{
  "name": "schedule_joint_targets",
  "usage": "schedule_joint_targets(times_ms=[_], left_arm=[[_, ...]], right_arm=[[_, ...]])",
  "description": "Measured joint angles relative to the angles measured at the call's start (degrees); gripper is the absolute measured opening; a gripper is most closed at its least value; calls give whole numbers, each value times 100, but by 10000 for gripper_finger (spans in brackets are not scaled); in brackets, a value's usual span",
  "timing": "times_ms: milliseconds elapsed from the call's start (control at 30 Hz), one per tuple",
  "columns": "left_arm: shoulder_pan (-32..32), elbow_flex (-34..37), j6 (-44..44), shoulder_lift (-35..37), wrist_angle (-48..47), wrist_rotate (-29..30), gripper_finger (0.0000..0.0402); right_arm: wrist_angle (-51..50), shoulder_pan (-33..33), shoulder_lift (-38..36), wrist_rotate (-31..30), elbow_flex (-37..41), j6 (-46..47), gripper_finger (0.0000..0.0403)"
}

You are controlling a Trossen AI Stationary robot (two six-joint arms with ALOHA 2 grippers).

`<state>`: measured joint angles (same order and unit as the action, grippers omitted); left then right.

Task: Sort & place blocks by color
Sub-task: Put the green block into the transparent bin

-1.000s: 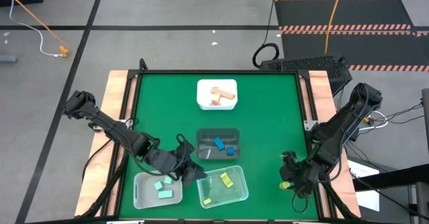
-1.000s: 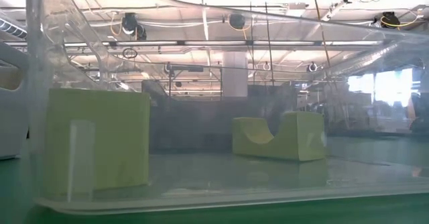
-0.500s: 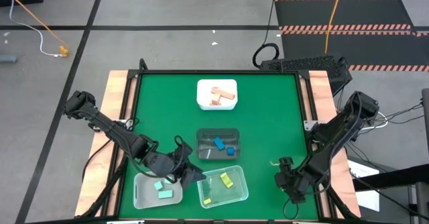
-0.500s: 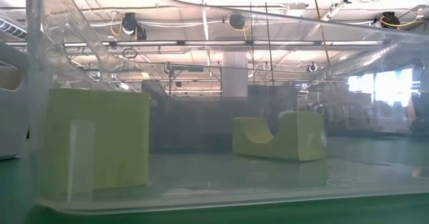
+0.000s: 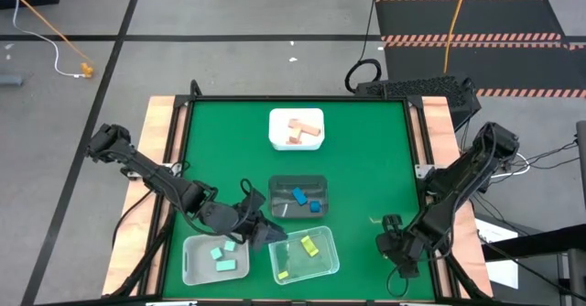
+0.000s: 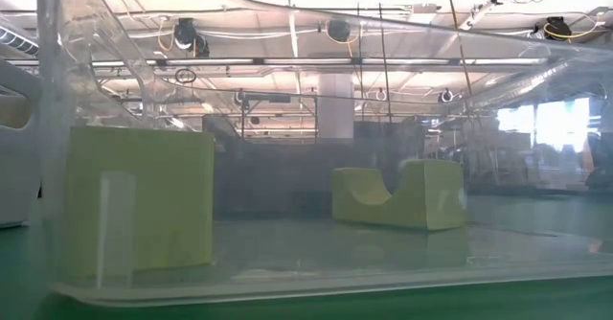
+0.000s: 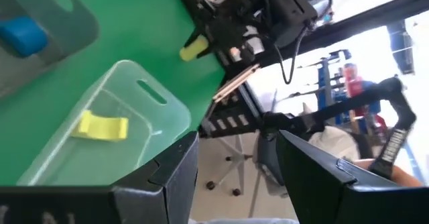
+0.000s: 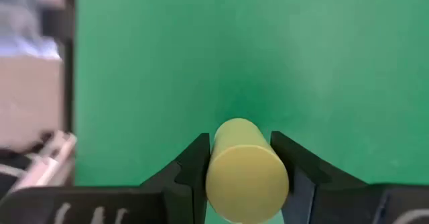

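Note:
My right gripper (image 8: 242, 158) is down at the table's near right corner (image 5: 392, 242), shut on a yellow cylinder block (image 8: 245, 174). The left wrist view shows the same cylinder (image 7: 194, 48) farther off, at the green mat's edge. My left gripper (image 5: 265, 235) hovers open over the left rim of the clear bin (image 5: 327, 235), with nothing between its fingers (image 7: 175, 167). Two yellow blocks (image 5: 309, 245) (image 5: 283, 274) lie in that bin. Mint green blocks (image 5: 218, 253) lie in a light grey bin, blue ones (image 5: 299, 196) in the dark bin and tan ones (image 5: 298, 128) in the white bin. My right gripper pinches the yellow cylinder's curved sides (image 8: 213, 158) between its two fingers. The fingers come steeply from above, and the cylinder's round end face (image 8: 247, 177) looks back at the wrist camera. Whether the cylinder is clear of the mat, I cannot tell.
The four bins stand down the table's middle and along its near edge. Bare green mat (image 5: 375, 159) lies between them and the right gripper. Wooden rails (image 5: 438, 132) border the table. In the low view the clear bin's wall (image 6: 287, 262) fills the picture, with yellow blocks (image 6: 139, 200) (image 6: 397, 194) behind it.
My right gripper has sunk toward the mat and shifted a little toward the table's near edge, onto the spot where the yellow cylinder showed. My left arm has kept its place.

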<state>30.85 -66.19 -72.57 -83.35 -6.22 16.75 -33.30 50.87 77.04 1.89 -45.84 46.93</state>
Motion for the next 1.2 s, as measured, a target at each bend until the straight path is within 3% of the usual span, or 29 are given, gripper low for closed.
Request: schedule_joint_targets(times_ms=[133,300,433,533,700,867,1033,1200], left_arm=[[-21,0,9,2,91,-9,198],[-33,0,277,2,119,-11,198],[-35,0,450,2,296,-13,198],[-72,0,516,2,341,-13,198],[-203,0,475,2,371,18,198],[-288,0,1093,2,650,364,198],[-293,0,1971,2,1332,378,198],[-302,0,2125,2,1991,380,198]], right_arm=[[15,-225,-532,-249,0,88,108],[540,-563,-1285,-1348,0,67,108],[1891,-804,-1621,-2269,0,-600,108],[3145,-983,-1604,-2578,0,-1350,108],[5299,-1301,-1221,-2609,0,-2311,108],[7033,-1530,-633,-2598,0,-2824,108],[7839,-1694,-135,-2592,0,-2658,108],[8258,-1755,137,-2590,0,-2561,108]])
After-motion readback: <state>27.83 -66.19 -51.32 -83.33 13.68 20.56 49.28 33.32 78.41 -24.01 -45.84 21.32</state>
